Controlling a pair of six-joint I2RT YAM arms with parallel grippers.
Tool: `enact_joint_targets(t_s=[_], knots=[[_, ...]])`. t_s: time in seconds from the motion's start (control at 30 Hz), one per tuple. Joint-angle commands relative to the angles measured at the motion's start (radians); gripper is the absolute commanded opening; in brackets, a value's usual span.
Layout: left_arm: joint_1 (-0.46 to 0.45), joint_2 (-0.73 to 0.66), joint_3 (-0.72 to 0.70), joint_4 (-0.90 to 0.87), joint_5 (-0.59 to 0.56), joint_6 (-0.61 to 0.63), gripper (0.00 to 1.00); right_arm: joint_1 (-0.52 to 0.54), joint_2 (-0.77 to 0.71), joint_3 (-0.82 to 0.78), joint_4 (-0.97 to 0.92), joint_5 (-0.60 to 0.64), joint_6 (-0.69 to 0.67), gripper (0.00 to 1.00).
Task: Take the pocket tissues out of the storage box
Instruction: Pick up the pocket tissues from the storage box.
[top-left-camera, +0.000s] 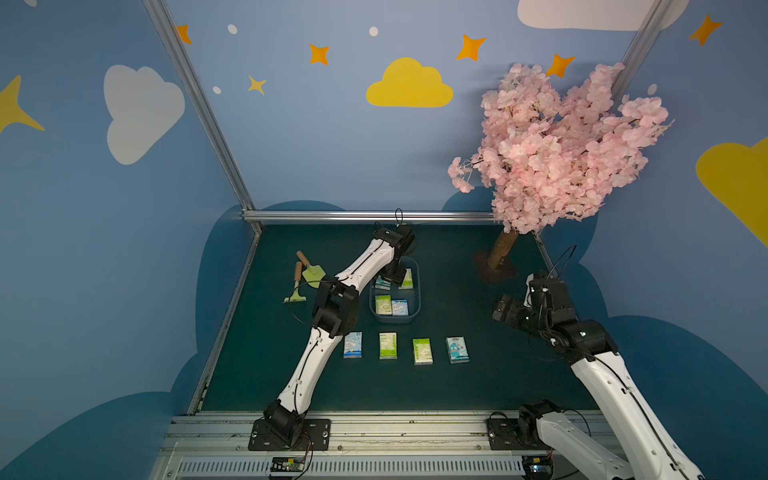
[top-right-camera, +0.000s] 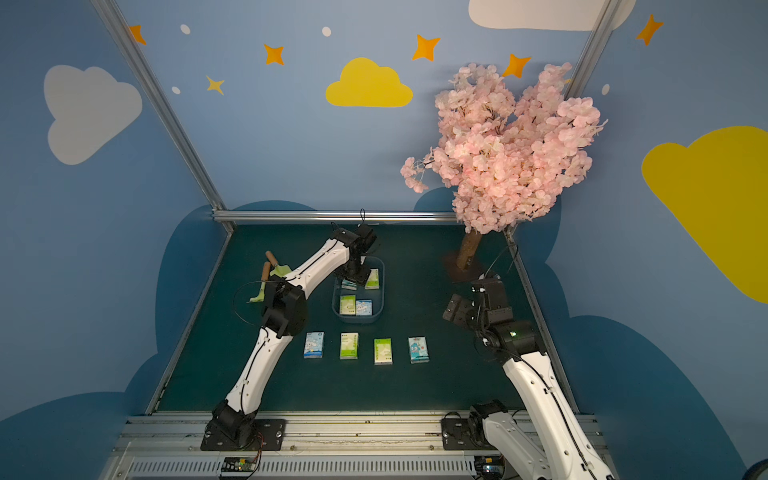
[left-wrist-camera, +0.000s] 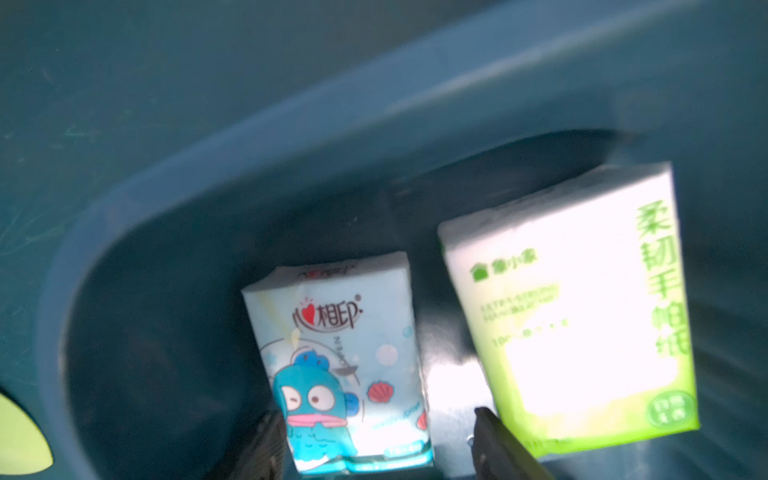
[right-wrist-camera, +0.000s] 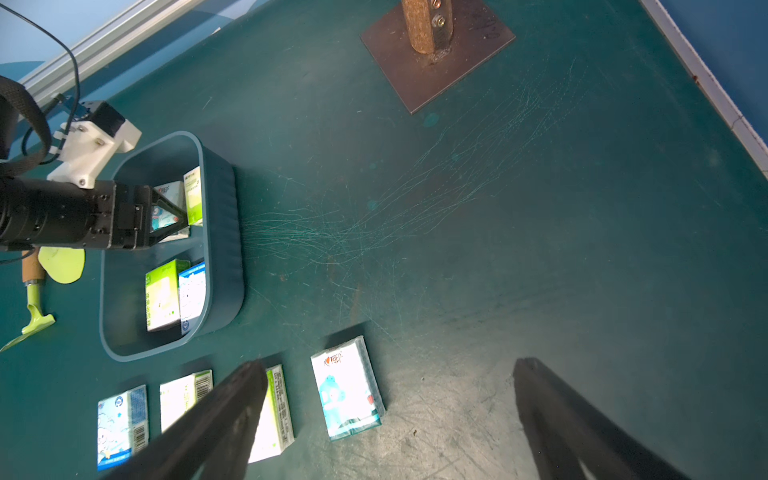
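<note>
The grey-blue storage box (top-left-camera: 393, 320) (top-right-camera: 356, 321) (right-wrist-camera: 224, 249) stands mid-table with several pocket tissues inside. My left gripper (left-wrist-camera: 374, 412) (right-wrist-camera: 174, 216) reaches down into its far end. The gripper is open, its fingers straddling a light blue cartoon pack (left-wrist-camera: 345, 365) with a gap on one side. A lime green pack (left-wrist-camera: 573, 316) leans right beside that. Two more packs, green (top-left-camera: 383, 304) and blue-white (top-left-camera: 400, 307), lie at the box's near end. Several packs (top-left-camera: 353, 345) (top-left-camera: 457, 350) lie in a row on the mat in front. My right gripper (top-left-camera: 505, 309) (right-wrist-camera: 388, 363) hovers open and empty at the right.
A pink blossom tree (top-left-camera: 557, 145) stands at the back right, its trunk on a brown base plate (right-wrist-camera: 436, 70). A small trowel and rake (top-left-camera: 302, 276) lie left of the box. Metal rails edge the dark green mat (top-left-camera: 457, 390).
</note>
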Motion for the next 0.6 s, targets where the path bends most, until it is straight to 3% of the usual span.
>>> enact_joint_targets(t_s=[0.0, 0.07, 0.2, 0.43, 0.57], knots=[[0.005, 0.044, 0.033, 0.001, 0.034, 0.013, 0.69, -0.007, 0.006, -0.007, 0.02, -0.012, -0.008, 0.98], [0.006, 0.05, 0.044, 0.001, 0.043, 0.015, 0.63, -0.008, 0.007, -0.007, 0.021, -0.015, -0.009, 0.98], [0.004, 0.055, 0.055, 0.001, 0.045, 0.012, 0.62, -0.011, 0.01, -0.008, 0.023, -0.021, -0.01, 0.98], [0.005, 0.048, 0.058, 0.002, -0.016, 0.009, 0.73, -0.015, 0.019, -0.011, 0.03, -0.034, -0.012, 0.98], [0.009, 0.06, 0.061, 0.004, -0.016, 0.013, 0.74, -0.017, 0.022, -0.017, 0.038, -0.038, -0.012, 0.98]])
